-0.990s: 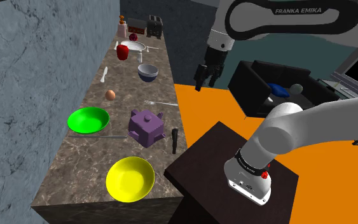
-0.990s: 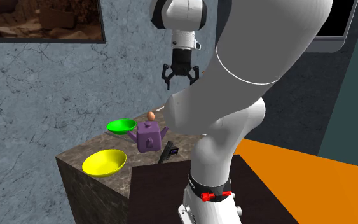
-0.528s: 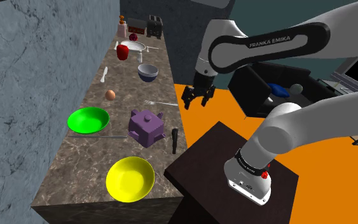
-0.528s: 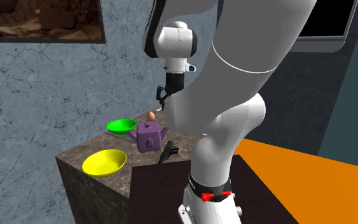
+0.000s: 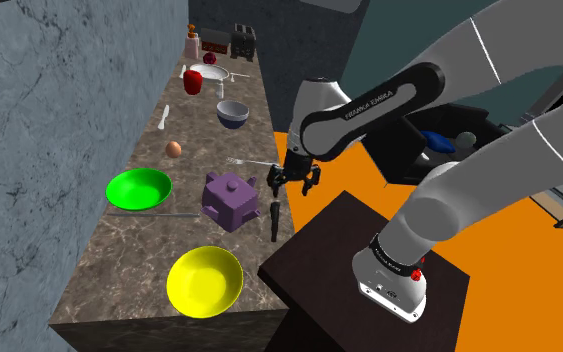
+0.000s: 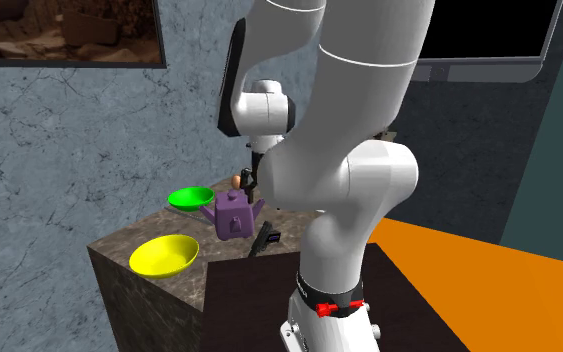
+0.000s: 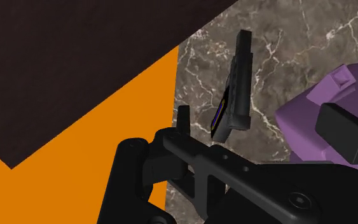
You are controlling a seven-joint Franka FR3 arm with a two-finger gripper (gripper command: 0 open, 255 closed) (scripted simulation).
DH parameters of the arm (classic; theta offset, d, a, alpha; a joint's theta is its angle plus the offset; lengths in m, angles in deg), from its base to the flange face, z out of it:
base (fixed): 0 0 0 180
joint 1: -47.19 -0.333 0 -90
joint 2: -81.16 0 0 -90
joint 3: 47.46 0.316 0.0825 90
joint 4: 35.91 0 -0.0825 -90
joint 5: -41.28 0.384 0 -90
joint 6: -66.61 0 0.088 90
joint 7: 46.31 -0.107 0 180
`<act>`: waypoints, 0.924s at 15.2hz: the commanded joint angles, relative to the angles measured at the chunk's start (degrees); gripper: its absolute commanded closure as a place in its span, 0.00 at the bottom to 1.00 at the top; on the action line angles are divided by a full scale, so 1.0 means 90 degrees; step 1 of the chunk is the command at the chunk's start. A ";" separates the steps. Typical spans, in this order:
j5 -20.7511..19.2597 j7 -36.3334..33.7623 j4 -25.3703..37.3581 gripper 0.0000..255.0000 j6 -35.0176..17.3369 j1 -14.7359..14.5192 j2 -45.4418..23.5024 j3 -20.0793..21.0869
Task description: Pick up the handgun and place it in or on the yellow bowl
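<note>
Grey-blue stone wall (image 5: 29, 120) behind marbled counter (image 5: 109, 260), orange floor (image 5: 529, 290) alongside

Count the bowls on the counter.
3: yellow bowl at the near end of the counter, green bowl behind it, dark-blue bowl farther back. The white dish beyond it may be a fourth.

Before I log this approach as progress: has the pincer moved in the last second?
Yes. In the shoulder view the pincer has come down and toward that view's left, from over the orange floor to the counter edge, above the handgun.
</note>
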 commanded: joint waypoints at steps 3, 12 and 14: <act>-0.0120 -0.1114 0.0019 0.00 -0.1270 0.0227 -0.1307 0.0447; -0.1757 -0.3129 0.0280 0.00 -0.2950 0.0291 -0.3373 0.0250; -0.2085 -0.3364 0.0317 0.00 -0.3173 0.0202 -0.3645 0.0082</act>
